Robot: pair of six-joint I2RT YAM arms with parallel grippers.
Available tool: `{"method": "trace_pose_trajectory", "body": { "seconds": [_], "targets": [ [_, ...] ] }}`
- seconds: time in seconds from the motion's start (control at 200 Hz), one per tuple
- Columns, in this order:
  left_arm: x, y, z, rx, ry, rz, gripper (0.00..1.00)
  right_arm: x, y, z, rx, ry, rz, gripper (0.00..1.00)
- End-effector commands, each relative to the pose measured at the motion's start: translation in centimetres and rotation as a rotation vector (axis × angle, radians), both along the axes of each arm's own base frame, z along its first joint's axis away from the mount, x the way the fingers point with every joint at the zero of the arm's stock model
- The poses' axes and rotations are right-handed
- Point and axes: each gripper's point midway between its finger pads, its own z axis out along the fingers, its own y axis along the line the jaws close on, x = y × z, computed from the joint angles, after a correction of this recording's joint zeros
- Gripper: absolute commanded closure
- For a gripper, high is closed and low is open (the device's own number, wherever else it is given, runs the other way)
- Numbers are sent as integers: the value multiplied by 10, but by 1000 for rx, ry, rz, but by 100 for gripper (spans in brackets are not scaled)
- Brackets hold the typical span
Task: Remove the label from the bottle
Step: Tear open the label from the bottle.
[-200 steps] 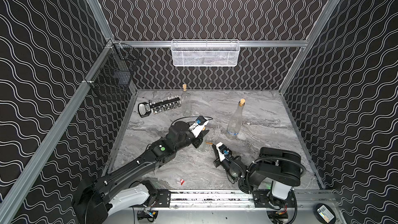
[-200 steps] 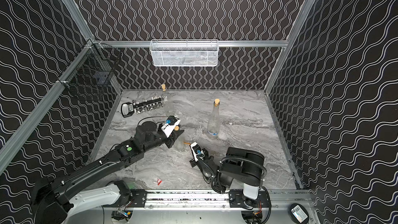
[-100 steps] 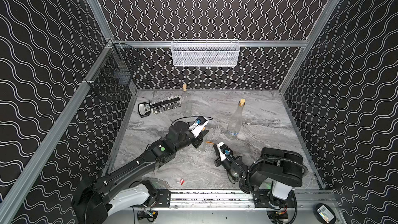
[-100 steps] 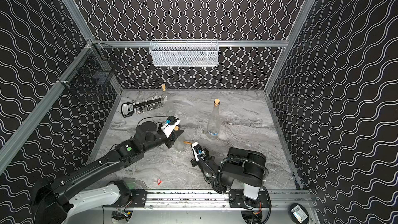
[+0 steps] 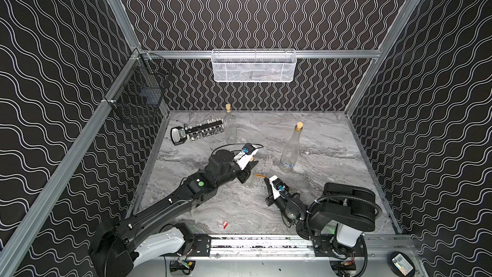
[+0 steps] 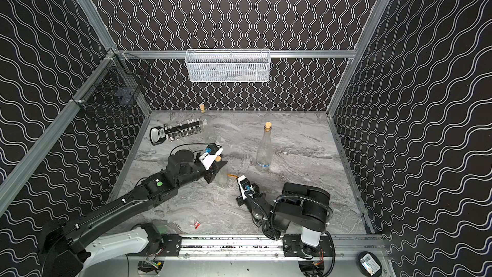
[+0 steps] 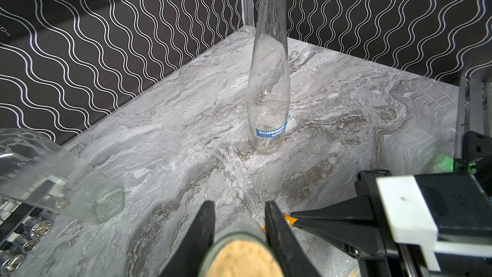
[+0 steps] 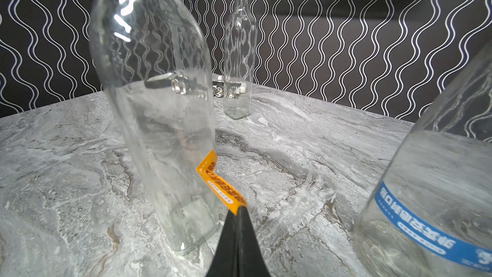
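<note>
Bottle (image 8: 159, 102): standing on the desk (image 8: 292, 142) near the blue-banded bottle (image 8: 426, 203); smooth glass, rigid, slippery, breakable.
Left end effector (image 7: 238, 209): clamping narrowly around the bottle's corked neck, steadying it.
Right end effector (image 8: 237, 209): pinching shut on the orange label (image 8: 218, 182).
Orange label: thin, tearable; apparently clinging only at its upper end.
Best hold: gripping label near the glass, peeling slowly.

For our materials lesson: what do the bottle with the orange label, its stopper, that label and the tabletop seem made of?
Bottle: probably glass, clear and glossy; the wavy wall shows through, with bright glints.
Stopper: cork, matte tan, grainy.
Label: thin printed paper or film, orange; it kinks sharply.
Tabletop: grey veined stone look, perhaps printed laminate.
</note>
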Motion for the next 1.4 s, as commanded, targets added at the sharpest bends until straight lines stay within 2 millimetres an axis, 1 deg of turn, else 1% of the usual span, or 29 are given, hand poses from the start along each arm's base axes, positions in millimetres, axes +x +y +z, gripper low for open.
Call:
{"method": "trace_pose_trajectory", "body": {
  "seconds": [0.0, 0.576, 0.921, 1.391],
  "targets": [
    [0, 10, -21, 105, 27, 10, 100, 1, -5, 33, 140, -61, -23, 100],
    [3, 12, -24, 121, 27, 11, 100, 0, -8, 34, 146, -58, -23, 100],
    [4, 12, -21, 112, 27, 11, 100, 1, -9, 33, 140, -60, -31, 100],
    [1, 10, -21, 109, 35, -12, 100, 0, -12, 35, 143, -61, -38, 100]
  ]
}}
